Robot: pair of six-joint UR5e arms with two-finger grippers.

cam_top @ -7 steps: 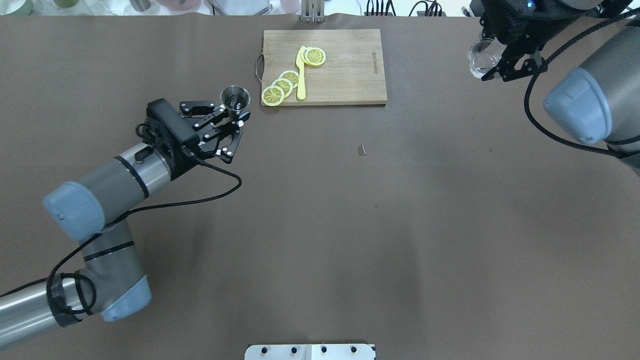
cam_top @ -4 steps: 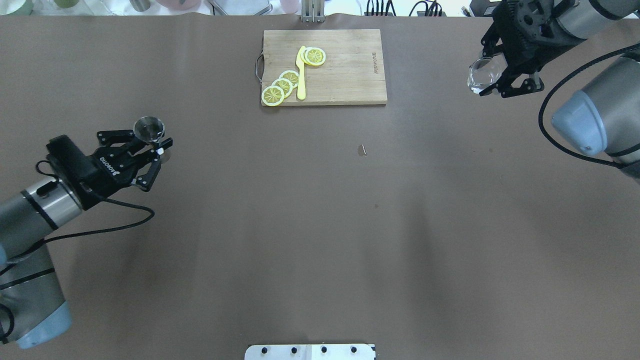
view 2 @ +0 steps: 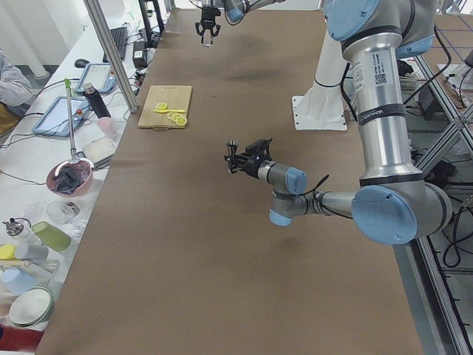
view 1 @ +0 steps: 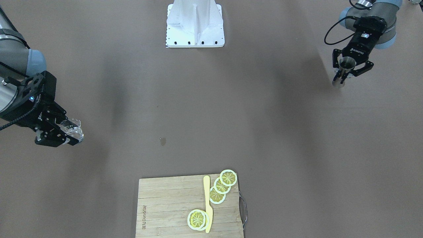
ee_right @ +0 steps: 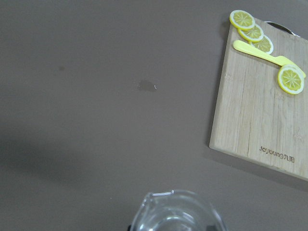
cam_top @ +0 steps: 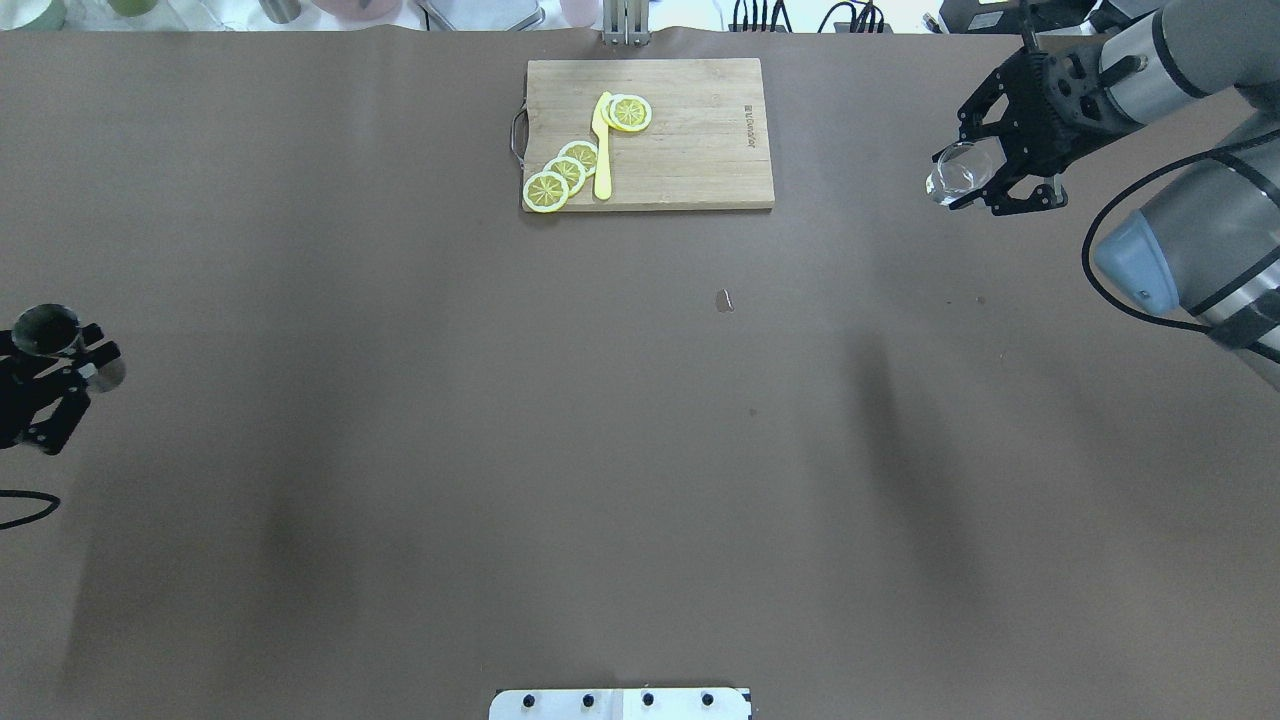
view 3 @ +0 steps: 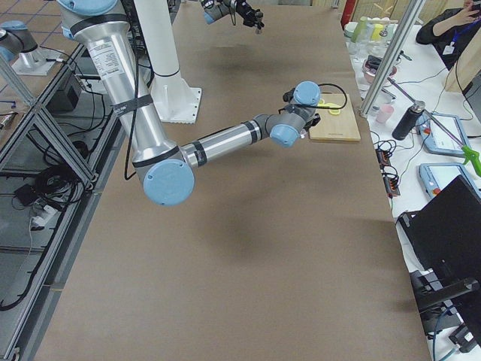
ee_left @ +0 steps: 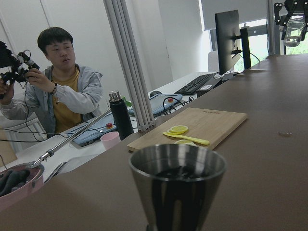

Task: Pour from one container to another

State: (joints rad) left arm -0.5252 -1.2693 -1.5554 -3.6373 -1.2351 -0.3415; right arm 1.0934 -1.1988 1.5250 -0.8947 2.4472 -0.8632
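Pinching the jigger (view 1: 347, 62) upright in the left gripper (view 1: 342, 75). Clamping the glass cup (view 1: 74, 127) in the right gripper (view 1: 72, 131), well apart.

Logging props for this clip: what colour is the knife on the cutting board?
Yellow; the knife shows best in the exterior front-facing view.

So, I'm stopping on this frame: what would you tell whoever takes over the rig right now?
Left claw: shut on the jigger, upright, at the table's left end.
Right claw: shut on the glass cup, at the right end, level with the board.
Done: both vessels are in the claws.
Left: they sit at opposite ends of the table, so set them down apart on the table. I cannot tell what either one holds.
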